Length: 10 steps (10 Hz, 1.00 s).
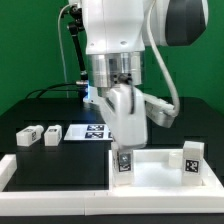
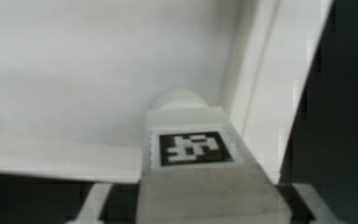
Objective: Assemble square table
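Observation:
My gripper [image 1: 122,150] points straight down, shut on a white table leg [image 1: 123,161] with a black-and-white tag. The leg stands on the near corner of the square table top [image 1: 150,172] toward the exterior view's left. In the wrist view the held leg [image 2: 194,150] stands out from between the fingers [image 2: 98,203], with the table top's white floor [image 2: 87,80] and raised rim [image 2: 274,70] beyond it. Another leg [image 1: 192,160] stands upright at the top's corner toward the exterior view's right. Two loose legs [image 1: 28,137] [image 1: 50,133] lie on the black table at the exterior view's left.
The marker board [image 1: 90,132] lies flat behind the gripper, beside the loose legs. A long low white border rail [image 1: 50,186] runs along the front edge of the black table. A cable loops down at the arm's side toward the exterior view's right.

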Tool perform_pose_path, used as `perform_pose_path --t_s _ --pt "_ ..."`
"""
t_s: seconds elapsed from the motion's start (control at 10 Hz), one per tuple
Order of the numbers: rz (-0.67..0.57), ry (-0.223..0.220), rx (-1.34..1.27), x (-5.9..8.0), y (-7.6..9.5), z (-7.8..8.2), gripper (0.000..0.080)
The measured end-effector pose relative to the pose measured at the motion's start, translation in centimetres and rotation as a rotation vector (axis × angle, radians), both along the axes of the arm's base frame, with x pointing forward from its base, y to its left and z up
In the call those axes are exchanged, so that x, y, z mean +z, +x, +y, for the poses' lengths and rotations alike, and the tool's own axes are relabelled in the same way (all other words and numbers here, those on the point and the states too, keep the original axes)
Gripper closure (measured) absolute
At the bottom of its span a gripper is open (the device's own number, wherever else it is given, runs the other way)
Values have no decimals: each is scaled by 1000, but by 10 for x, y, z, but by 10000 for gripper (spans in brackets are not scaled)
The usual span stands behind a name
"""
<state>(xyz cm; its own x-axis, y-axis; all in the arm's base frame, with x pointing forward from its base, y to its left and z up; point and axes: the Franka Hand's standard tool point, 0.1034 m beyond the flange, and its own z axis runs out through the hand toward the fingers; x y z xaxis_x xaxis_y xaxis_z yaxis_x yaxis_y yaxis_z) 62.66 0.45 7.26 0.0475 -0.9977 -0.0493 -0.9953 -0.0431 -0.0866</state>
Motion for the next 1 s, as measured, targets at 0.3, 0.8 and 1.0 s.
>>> perform_pose_path --t_s 0.3,0.8,1.0 --pt "-17 94 -459 -4 -1 3 506" --pt "-16 80 -348 1 4 8 326" --pt "-33 48 -34 3 4 13 162"
